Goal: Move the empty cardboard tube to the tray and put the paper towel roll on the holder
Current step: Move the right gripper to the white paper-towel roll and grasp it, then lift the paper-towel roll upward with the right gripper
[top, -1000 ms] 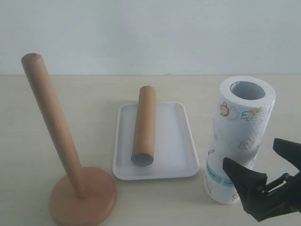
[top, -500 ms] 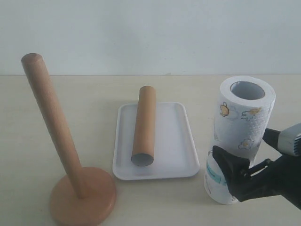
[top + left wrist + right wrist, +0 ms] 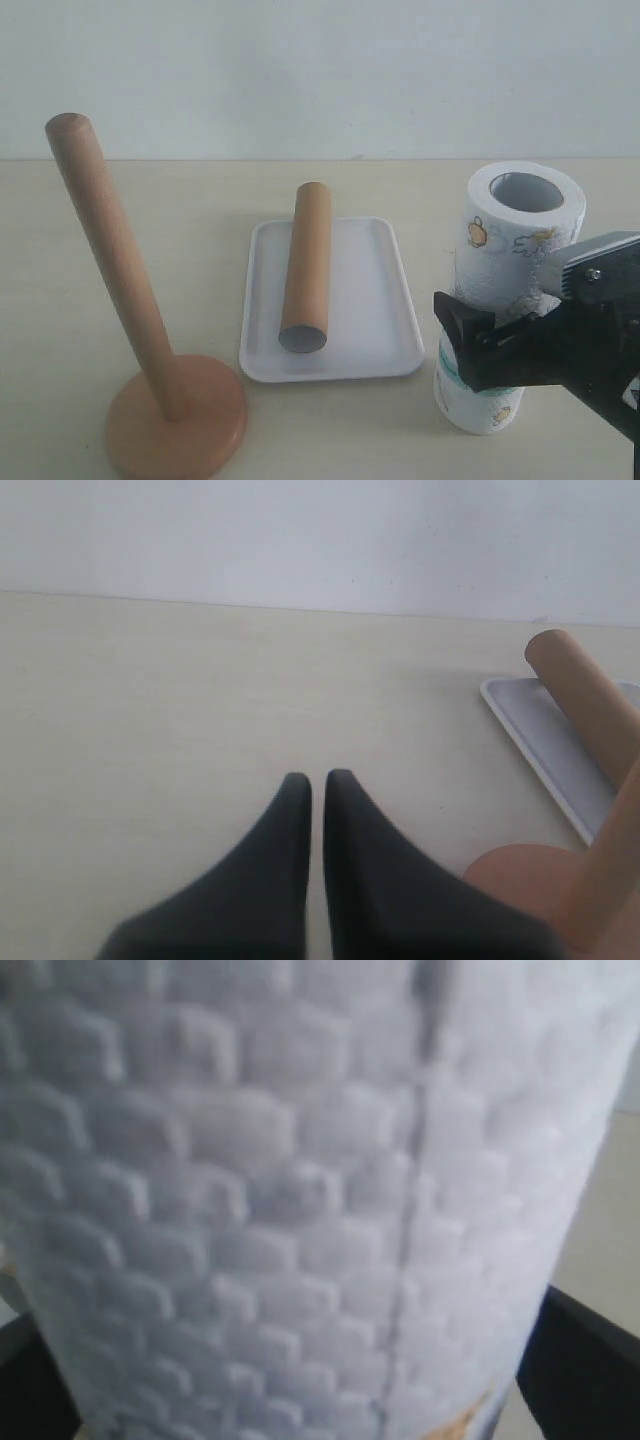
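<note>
The paper towel roll (image 3: 515, 250) stands upright on the table right of the tray (image 3: 375, 300). My right gripper (image 3: 500, 335) is open around its lower half, one black finger (image 3: 457, 318) showing on the roll's left side. In the right wrist view the embossed roll (image 3: 300, 1160) fills the picture, with a finger at each lower corner. The empty cardboard tube (image 3: 306, 265) lies lengthwise in the tray. The wooden holder (image 3: 110, 260) stands at the left with a bare pole. My left gripper (image 3: 317, 780) is shut and empty, hovering over the table near the holder's base (image 3: 520, 880), tray (image 3: 545, 740) and tube (image 3: 585, 685).
A pale wall runs along the far edge of the beige table (image 3: 200, 210). The holder's round base (image 3: 175, 420) sits close to the front edge, a short gap from the tray's near left corner.
My right gripper has moved forward and up from the lower right, and its open fingers now straddle the roll. Roll, tube, tray and holder have not moved.
</note>
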`<state>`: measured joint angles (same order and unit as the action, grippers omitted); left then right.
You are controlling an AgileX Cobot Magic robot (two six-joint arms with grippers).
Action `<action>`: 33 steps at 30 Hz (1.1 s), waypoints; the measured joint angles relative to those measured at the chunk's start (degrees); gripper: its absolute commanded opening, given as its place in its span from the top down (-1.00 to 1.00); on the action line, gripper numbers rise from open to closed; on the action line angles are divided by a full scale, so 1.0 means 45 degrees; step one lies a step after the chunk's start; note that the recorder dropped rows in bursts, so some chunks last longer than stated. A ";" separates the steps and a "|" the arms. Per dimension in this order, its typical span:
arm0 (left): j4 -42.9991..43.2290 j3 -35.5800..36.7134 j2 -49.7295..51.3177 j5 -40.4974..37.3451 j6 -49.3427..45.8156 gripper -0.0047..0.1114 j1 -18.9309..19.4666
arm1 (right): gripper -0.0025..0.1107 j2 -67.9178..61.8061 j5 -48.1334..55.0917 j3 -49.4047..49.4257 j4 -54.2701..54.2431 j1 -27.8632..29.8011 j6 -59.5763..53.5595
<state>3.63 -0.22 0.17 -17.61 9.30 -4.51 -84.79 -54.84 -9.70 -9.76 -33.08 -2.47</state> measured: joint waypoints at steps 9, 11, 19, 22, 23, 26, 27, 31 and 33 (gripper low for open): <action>0.0000 0.0000 0.0000 0.0000 0.0000 0.85 0.0000 | 0.50 -0.0819 -0.0169 -0.0279 -0.0052 -0.0020 -0.0097; 0.0000 0.0000 0.0000 0.0000 0.0000 0.85 0.0000 | 0.95 -0.0819 -0.0169 -0.0279 -0.0081 -0.0020 -0.0097; 0.0000 0.0000 0.0000 0.0000 0.0000 0.85 0.0000 | 0.91 -0.0819 -0.0169 -0.0279 -0.0057 -0.0020 0.0014; 0.0000 0.0000 0.0000 0.0000 0.0000 0.85 0.0000 | 0.91 -0.0657 -0.0111 -0.0279 -0.0057 -0.0020 0.0117; 0.0000 0.0000 0.0000 0.0000 0.0000 0.85 0.0000 | 0.91 -0.0514 -0.0028 -0.0279 -0.0030 -0.0020 0.0148; 0.0000 0.0000 0.0000 0.0000 0.0000 0.85 0.0000 | 0.91 0.0251 0.0360 -0.0382 -0.0030 -0.0020 0.0213; 0.0000 0.0000 0.0000 0.0000 0.0000 0.85 0.0000 | 0.91 0.0583 0.0605 -0.0471 -0.0030 -0.0020 0.0213; 0.0000 0.0000 0.0000 0.0000 0.0000 0.85 0.0000 | 0.96 0.1955 0.3004 -0.1342 0.0224 -0.0020 0.0031; 0.0000 0.0000 0.0000 0.0000 0.0000 0.85 0.0000 | 0.96 0.2512 0.4400 -0.1877 0.0609 -0.0020 -0.0006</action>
<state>3.63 -0.22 0.17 -17.61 9.30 -4.51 -73.48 -35.04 -18.15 -7.02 -33.17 -2.49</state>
